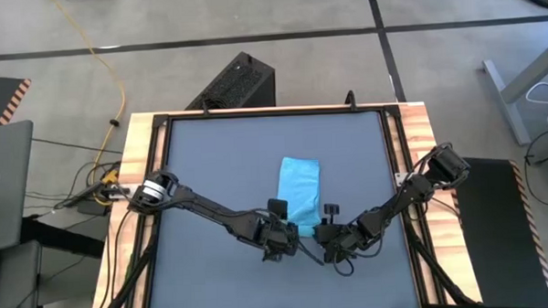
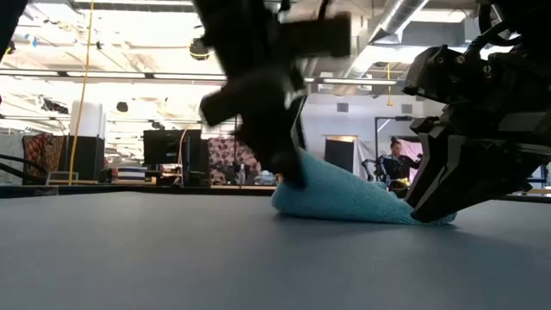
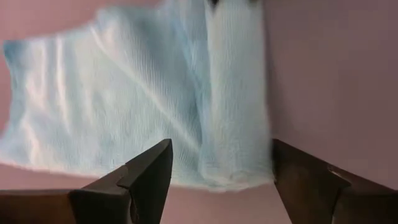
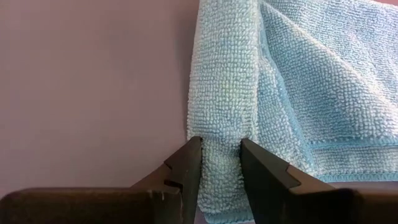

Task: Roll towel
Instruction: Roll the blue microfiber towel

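Towel lies mid-table, near end partly rolled. Right gripper pinches the rolled fold at one end; left gripper hovers over the fold's other end, jaws spread, not gripping.

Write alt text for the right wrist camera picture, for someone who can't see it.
The right gripper pinches a rolled edge of a sky-blue towel between its two dark fingers. The rest of the towel lies folded on the plain table surface.
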Action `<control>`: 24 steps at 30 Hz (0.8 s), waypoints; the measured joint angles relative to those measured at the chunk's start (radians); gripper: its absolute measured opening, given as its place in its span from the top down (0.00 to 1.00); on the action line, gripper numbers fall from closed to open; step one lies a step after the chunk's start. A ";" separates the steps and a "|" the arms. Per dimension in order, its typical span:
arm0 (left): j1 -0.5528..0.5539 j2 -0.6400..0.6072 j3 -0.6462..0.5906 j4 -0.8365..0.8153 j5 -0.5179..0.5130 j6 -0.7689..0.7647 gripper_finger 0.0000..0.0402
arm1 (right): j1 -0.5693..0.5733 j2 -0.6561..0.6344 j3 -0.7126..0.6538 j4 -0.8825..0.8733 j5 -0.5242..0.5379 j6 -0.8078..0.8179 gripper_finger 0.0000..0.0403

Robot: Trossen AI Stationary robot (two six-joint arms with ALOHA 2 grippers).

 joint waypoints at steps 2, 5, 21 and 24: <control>0.000 -0.020 0.000 0.042 0.005 -0.001 0.38 | 0.000 0.000 0.000 0.000 0.000 0.000 0.66; 0.002 -0.045 0.001 0.096 0.030 0.006 0.38 | 0.000 0.000 0.000 -0.002 -0.001 0.000 0.66; 0.016 -0.054 -0.072 0.287 0.158 -0.002 0.38 | 0.000 0.000 0.000 -0.006 -0.002 0.000 0.66; 0.016 -0.054 -0.073 0.281 0.130 -0.019 0.38 | 0.000 0.000 0.000 -0.006 -0.003 0.000 0.66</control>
